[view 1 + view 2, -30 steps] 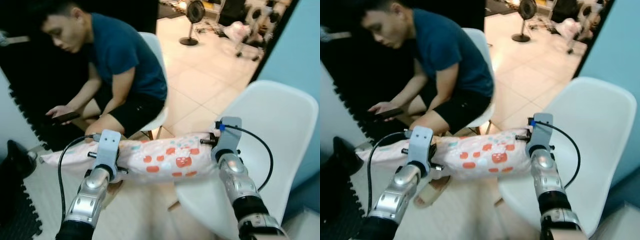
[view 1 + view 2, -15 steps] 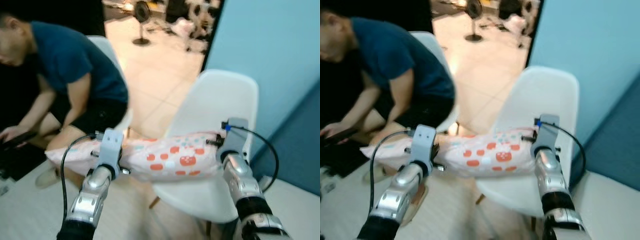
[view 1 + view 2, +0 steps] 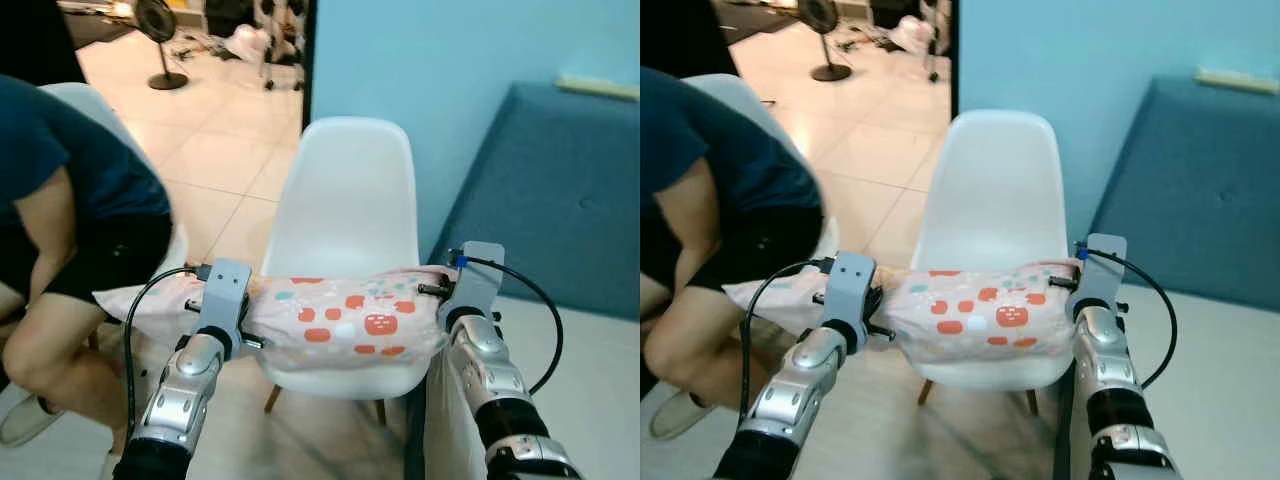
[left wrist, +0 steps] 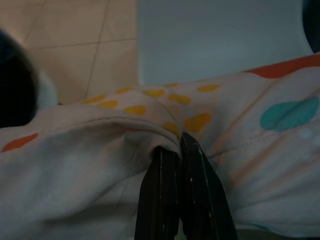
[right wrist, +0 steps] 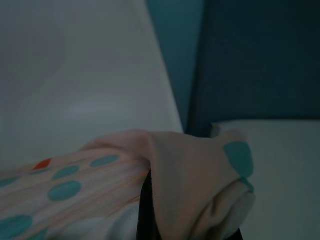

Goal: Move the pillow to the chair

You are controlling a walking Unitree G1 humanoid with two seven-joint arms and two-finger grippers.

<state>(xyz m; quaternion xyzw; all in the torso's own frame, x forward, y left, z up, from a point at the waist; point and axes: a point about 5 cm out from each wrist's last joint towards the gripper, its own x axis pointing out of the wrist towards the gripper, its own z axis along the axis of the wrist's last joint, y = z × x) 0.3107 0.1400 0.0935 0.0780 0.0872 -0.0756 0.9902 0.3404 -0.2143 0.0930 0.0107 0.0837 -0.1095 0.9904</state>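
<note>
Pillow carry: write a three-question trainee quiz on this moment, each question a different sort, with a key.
1. True or false: the pillow already lies flat on the seat of the white chair with both grippers released.
2. Multiple choice: what stands right of the white chair? A) a fan B) a blue sofa C) a table
3. Fill in: the left gripper is shut on a fold of the ____.

Key:
1. False: the left gripper holds it partway along and the right gripper at its right end, in front of the chair.
2. B
3. pillow
</note>
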